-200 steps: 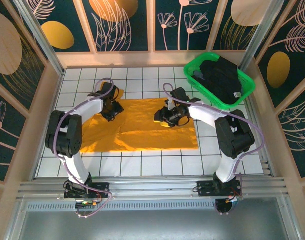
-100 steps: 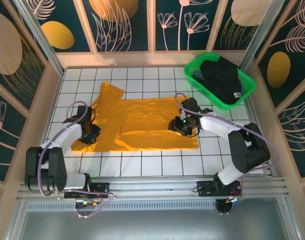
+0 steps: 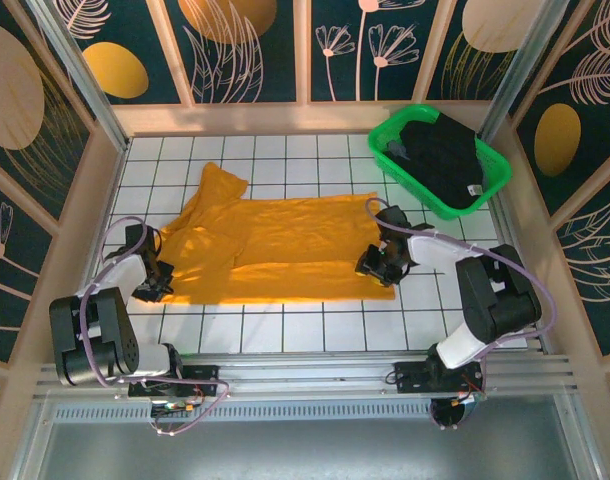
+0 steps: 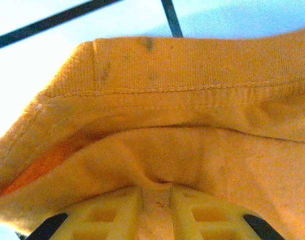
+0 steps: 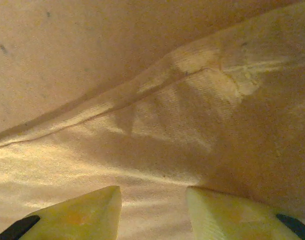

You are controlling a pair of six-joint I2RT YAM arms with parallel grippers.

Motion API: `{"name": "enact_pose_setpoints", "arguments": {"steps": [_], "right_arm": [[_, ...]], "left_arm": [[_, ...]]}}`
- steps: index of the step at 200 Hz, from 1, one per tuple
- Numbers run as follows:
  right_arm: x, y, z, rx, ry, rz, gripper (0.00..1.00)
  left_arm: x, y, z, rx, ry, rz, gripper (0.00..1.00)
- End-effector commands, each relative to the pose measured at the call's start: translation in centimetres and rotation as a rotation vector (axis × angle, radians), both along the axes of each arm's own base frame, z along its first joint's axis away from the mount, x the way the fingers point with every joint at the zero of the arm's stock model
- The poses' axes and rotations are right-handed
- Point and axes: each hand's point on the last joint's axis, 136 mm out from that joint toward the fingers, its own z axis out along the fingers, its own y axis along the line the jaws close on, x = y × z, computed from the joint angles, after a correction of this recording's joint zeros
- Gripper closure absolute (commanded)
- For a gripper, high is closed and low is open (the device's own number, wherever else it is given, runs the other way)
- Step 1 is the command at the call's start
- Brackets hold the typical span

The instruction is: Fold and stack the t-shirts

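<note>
**Both grippers at the orange shirt's near hem**

The left gripper [image 4: 156, 194] is nearly closed, pinching a fold of hem at the near left corner of the orange-yellow t-shirt [image 3: 285, 250]. The right gripper [image 5: 152, 202], at the near right corner, stands partly apart with cloth across the gap; I cannot tell whether it grips. The shirt lies spread on the tiled tabletop [image 3: 285, 325]. At the far right, the black t-shirt [image 3: 440, 150] sits in a green basket [image 3: 378, 137].

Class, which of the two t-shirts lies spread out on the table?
The orange-yellow t-shirt, spread flat on the table. The black t-shirt is bunched up inside the green basket at the far right.
</note>
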Motion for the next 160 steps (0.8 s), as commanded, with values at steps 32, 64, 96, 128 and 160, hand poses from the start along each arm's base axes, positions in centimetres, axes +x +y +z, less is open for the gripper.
{"name": "enact_pose_setpoints", "arguments": {"steps": [32,64,96,128,160], "right_arm": [[-6.9,-2.9,-2.9,-0.179,0.27,0.043,0.58],[-8.5,-2.3,-1.7,-0.162,0.25,0.085,0.57],[-3.4,-1.1,1.4,-0.143,0.067,0.103,0.56],[3.6,2.8,6.5,-0.028,-0.191,0.17,0.49],[8.9,5.1,8.6,0.027,-0.313,0.221,0.49]], "left_arm": [[-7.3,1.0,-1.6,0.044,0.164,0.242,0.78],[-6.7,2.4,-0.6,0.086,0.112,0.383,0.77],[-0.1,4.6,4.1,0.116,-0.079,0.41,0.6],[13.3,5.1,12.0,0.138,-0.36,0.055,0.57],[25.3,-0.9,12.7,0.038,-0.39,-0.458,0.56]]}}
